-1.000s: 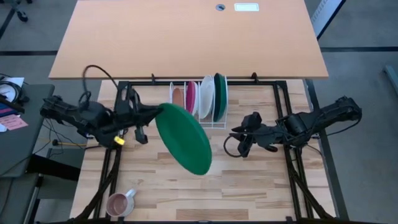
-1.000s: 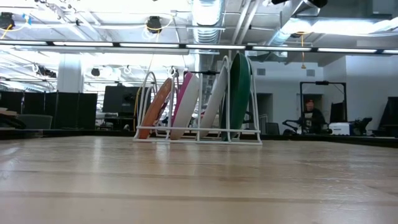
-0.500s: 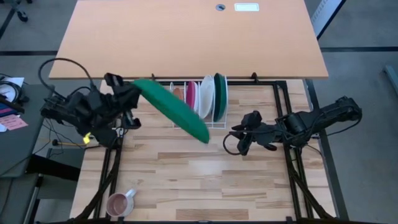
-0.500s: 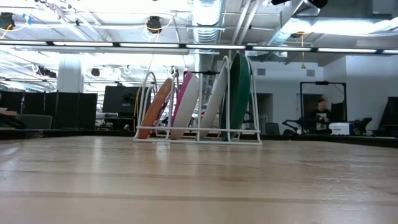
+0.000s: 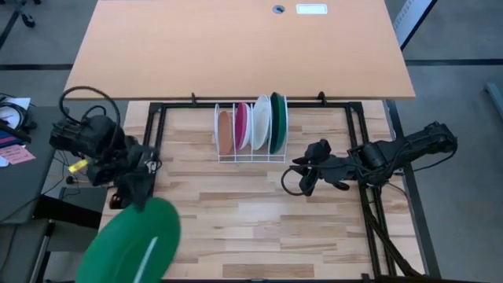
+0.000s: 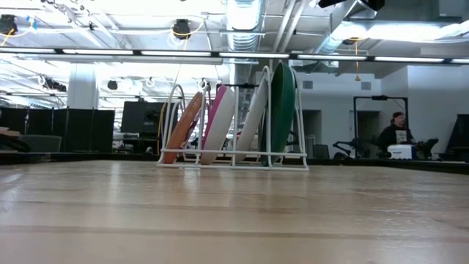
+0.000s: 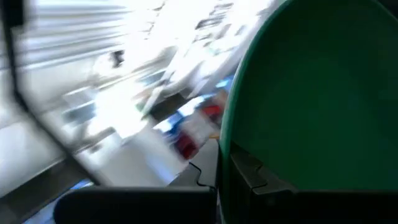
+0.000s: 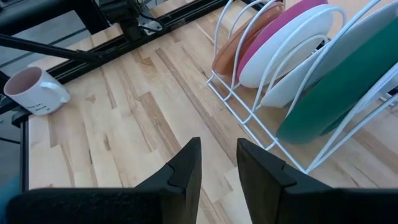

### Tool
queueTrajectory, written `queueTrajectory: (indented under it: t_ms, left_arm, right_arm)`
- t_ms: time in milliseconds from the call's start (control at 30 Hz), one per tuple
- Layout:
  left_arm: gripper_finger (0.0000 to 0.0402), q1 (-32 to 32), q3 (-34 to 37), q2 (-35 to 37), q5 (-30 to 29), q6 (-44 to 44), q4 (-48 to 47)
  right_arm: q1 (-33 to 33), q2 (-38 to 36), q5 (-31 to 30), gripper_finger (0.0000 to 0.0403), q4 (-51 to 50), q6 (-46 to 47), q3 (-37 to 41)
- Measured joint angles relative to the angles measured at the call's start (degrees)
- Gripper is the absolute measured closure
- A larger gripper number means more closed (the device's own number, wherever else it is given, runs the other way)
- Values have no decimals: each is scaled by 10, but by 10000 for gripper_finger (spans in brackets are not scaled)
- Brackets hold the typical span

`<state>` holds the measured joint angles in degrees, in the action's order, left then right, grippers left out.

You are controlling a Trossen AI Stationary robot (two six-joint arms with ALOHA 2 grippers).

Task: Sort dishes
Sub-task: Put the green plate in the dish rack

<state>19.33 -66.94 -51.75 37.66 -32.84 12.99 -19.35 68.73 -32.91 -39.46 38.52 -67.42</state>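
My left gripper (image 5: 135, 192) stands at the table's left edge and is shut on a dark green plate (image 5: 130, 244). The plate spreads over the near left corner and fills the right part of the left wrist view (image 7: 311, 93). An orange-brown plate (image 5: 225, 131), a magenta plate (image 5: 242, 126), a white plate (image 5: 260, 123) and a second dark green plate (image 5: 277, 122) stand on edge in the slots of a white wire rack (image 5: 251, 157) at the far middle. My right gripper (image 5: 306, 179) waits right of the rack, a little open and empty (image 8: 219, 162). My left gripper pinches the green plate's rim (image 7: 225, 163) between its two fingers, one finger on each face. The plate reaches from the fingers toward the table's near edge. It is lifted clear of the table, its broad face turned up toward the high camera.
A small pink mug (image 8: 34, 90) stands near the table's near left corner; in the high view the held plate covers it. A large brown desk (image 5: 236, 47) lies beyond the far edge. Bare wood (image 5: 259, 220) spreads between the rack and the near edge.
My left gripper has swung the green plate from over the table's middle, past the rack's left side, back toward the near left corner. The plate has turned from slanting on edge to face up and now covers the mug. My right arm has kept still.
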Motion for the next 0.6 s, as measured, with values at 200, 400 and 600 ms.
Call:
queueTrajectory:
  t_ms: [200,400,600]
  left_arm:
    - [401,-19,-50,0,51,-102,-107]
    - [401,-91,-121,-8,48,-226,-132]
    - [401,-150,-165,-22,132,-265,-137]
  right_arm:
    - [-1,0,0,294,0,0,0]
    - [0,0,0,294,0,0,0]
    - [0,0,0,294,0,-7,0]
